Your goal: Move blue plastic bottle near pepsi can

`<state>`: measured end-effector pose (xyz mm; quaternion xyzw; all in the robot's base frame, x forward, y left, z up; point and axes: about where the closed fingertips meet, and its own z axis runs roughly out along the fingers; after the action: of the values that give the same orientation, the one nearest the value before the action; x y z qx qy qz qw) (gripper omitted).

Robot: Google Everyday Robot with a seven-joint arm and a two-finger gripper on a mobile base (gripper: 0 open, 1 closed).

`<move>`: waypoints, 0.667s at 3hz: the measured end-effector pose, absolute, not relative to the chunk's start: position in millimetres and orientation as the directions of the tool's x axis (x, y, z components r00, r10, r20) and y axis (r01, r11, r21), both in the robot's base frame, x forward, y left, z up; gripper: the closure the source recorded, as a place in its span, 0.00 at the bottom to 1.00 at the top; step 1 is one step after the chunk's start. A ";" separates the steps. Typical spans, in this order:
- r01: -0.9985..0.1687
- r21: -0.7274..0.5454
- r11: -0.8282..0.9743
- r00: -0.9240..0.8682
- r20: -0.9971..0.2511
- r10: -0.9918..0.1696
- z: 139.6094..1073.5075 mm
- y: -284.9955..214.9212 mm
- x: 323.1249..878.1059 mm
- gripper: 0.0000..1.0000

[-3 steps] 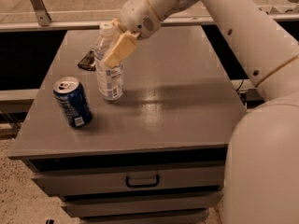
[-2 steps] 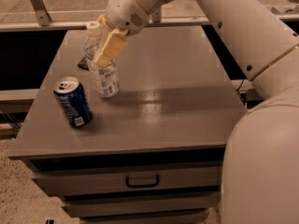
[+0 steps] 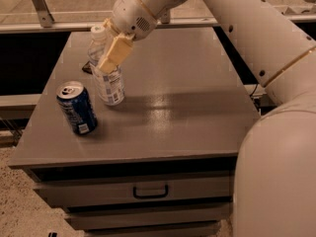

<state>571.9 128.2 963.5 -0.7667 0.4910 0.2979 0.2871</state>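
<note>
The pincer point(image 3: 112, 54) is opening around the upper body of the blue plastic bottle point(image 3: 111, 85), which leans slightly with its base low at the grey worktop point(image 3: 187, 102), just beside the upright pepsi can point(image 3: 76, 108)

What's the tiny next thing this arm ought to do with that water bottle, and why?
Probably finish opening the gripper and let go. It is opening around the blue plastic bottle, whose base seems to rest on the table just beside the pepsi can, not touching it.
</note>
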 end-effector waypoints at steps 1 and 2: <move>-0.921 -0.133 -0.366 0.333 -0.756 -0.564 962.7 133.4 570.8 0.59; -0.921 -0.134 -0.365 0.333 -0.757 -0.562 961.9 136.1 571.3 0.36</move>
<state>571.3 136.1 961.9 -0.7646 0.4850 0.3132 0.2865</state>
